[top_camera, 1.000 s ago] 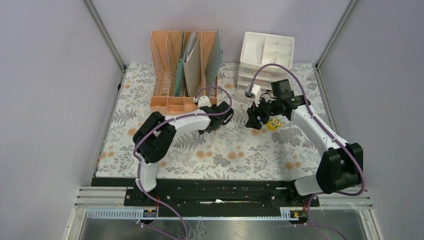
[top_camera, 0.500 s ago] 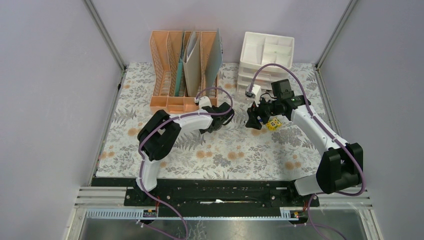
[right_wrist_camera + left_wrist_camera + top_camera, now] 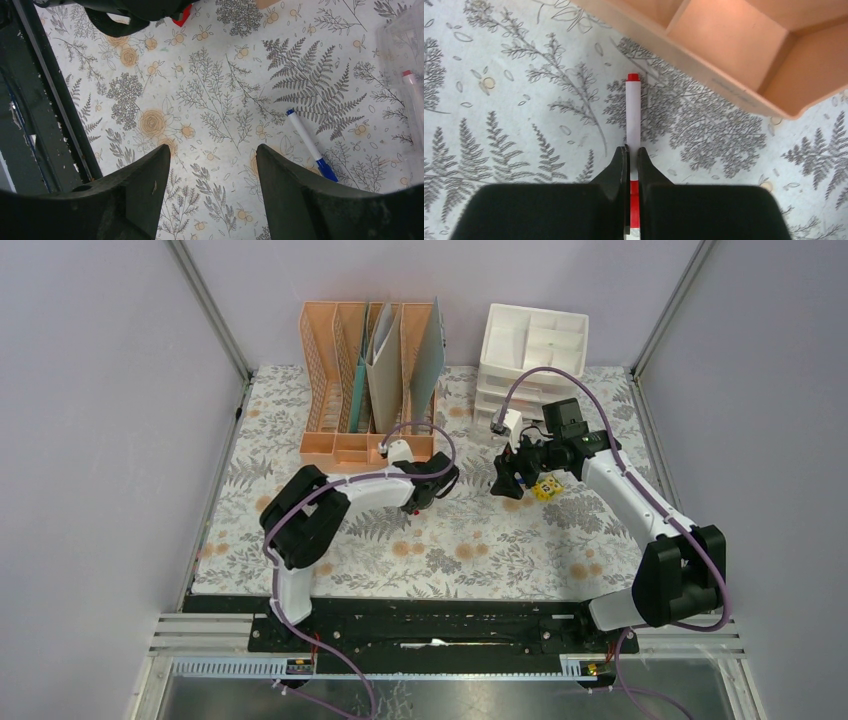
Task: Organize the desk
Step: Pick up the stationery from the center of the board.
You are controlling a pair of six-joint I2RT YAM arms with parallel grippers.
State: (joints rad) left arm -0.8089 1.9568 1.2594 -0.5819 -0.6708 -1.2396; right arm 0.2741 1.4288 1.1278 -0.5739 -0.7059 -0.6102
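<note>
The desk is covered in pale fern-print cloth. My left gripper is shut on a white marker with red ends, which lies on the cloth just in front of the peach rack's tray. From above, the left gripper sits low near the rack's front. My right gripper hangs open above the cloth at centre right, its jaws wide apart with nothing between them. A white marker with a blue cap lies on the cloth just right of the right gripper.
A peach file rack with folders stands at the back centre. A white drawer unit stands at the back right. A small yellow object lies beside the right gripper. A red-capped pen lies inside a clear container.
My left gripper has gone from open to shut on the red-ended marker, and the left arm has shifted slightly left. The right arm has not moved.
</note>
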